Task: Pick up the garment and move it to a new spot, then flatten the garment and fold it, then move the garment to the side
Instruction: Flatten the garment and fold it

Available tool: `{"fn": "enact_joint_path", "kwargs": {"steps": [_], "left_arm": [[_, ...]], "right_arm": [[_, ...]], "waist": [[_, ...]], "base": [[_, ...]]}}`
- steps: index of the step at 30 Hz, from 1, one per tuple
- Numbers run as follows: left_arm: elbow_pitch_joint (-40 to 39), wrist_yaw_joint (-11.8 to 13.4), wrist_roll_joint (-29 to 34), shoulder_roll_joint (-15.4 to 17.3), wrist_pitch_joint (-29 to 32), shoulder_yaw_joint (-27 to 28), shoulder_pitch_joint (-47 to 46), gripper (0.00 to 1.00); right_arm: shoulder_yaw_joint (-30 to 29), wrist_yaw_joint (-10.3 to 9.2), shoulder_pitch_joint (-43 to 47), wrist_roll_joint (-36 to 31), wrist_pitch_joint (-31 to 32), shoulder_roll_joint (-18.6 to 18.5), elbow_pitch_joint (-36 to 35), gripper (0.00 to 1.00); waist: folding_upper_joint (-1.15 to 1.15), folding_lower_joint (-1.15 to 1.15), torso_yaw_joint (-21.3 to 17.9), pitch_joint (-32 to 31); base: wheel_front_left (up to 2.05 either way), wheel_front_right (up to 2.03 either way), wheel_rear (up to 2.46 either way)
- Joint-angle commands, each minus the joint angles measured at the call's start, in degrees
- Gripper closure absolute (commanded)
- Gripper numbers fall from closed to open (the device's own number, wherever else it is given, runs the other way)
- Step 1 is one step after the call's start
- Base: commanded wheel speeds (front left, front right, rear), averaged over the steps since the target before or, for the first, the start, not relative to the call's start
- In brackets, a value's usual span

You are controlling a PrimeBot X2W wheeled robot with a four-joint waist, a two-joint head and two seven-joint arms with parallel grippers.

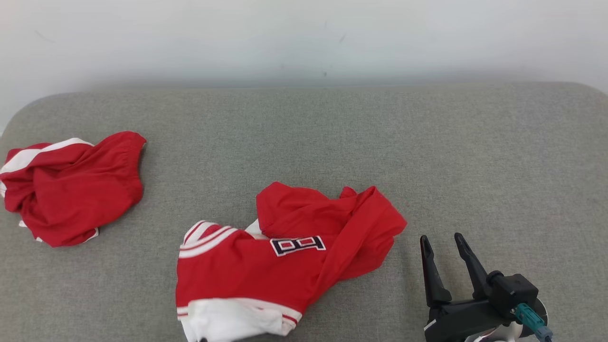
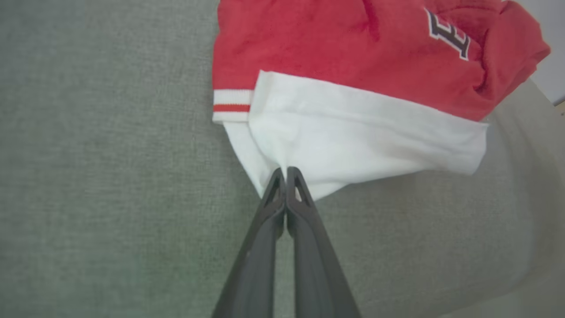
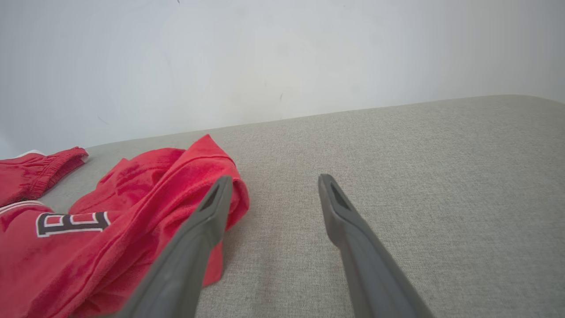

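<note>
The garment [image 1: 266, 270], red with a white hem [image 2: 353, 128], lies crumpled at the near middle of the grey cushion [image 1: 475, 156]. The left gripper [image 2: 286, 173] is closed, its tips pinching the hem's edge. The right gripper [image 1: 441, 237] stands open and empty just right of the garment, over bare cushion. Another red garment [image 1: 71, 190] lies well apart at the left.
</note>
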Motion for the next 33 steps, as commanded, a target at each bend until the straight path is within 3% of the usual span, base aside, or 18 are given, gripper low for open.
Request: {"fn": "enact_joint_path", "kwargs": {"steps": [1,5,7,8,13,20,28,33], "left_arm": [[0.8,-0.2,-0.7,-0.7,0.1,-0.5,1.3,1.0],[2.5,-0.1,-1.2,-1.6,-0.5,-0.2,1.9,1.0],[1.8,-0.6,-1.6,-2.1,-1.7,1.4,1.5,0.03],[1.2,-0.6,-1.4,-2.2,-2.2,2.4,1.2,0.0],[-5.2,1.3,1.8,-1.8,-3.2,7.7,0.4,0.0],[-7.0,1.3,4.8,0.2,-3.2,10.9,-3.1,0.0],[-3.6,-2.1,5.6,4.7,5.6,10.5,-15.1,0.0],[-0.6,-5.6,1.3,7.1,15.0,10.7,-22.3,0.0]], "right_arm": [[0.0,-0.13,0.8,-0.5,0.0,0.1,0.1,0.0],[-0.3,-0.13,0.9,-0.5,0.0,0.1,0.1,0.0],[-0.5,-0.13,1.3,-0.6,0.0,0.1,0.0,0.0],[-0.7,-0.13,1.4,-0.6,0.0,0.1,0.0,0.0],[-0.9,-0.13,1.8,-0.5,0.0,0.1,-0.1,0.0],[-0.1,-0.13,1.3,-0.1,0.0,0.1,0.2,0.0],[1.4,-0.13,-1.0,1.0,0.0,0.0,0.4,0.0],[2.7,-0.13,-1.9,3.1,0.0,0.1,0.9,0.0]], "waist": [[0.0,0.0,0.1,-0.3],[0.0,0.0,0.2,-0.8],[0.0,0.0,0.4,-1.1],[0.0,0.0,0.5,-1.2],[0.0,0.0,0.8,-1.6],[0.0,0.0,0.3,-1.6],[0.0,0.0,-3.2,1.0],[0.0,0.0,-6.7,2.4]], "base": [[0.0,0.0,0.0],[0.0,0.0,0.0],[0.0,0.0,0.0],[0.0,0.0,0.0],[0.0,0.0,0.0],[0.0,0.0,0.0],[0.0,0.0,0.0],[0.0,0.0,0.0]]}}
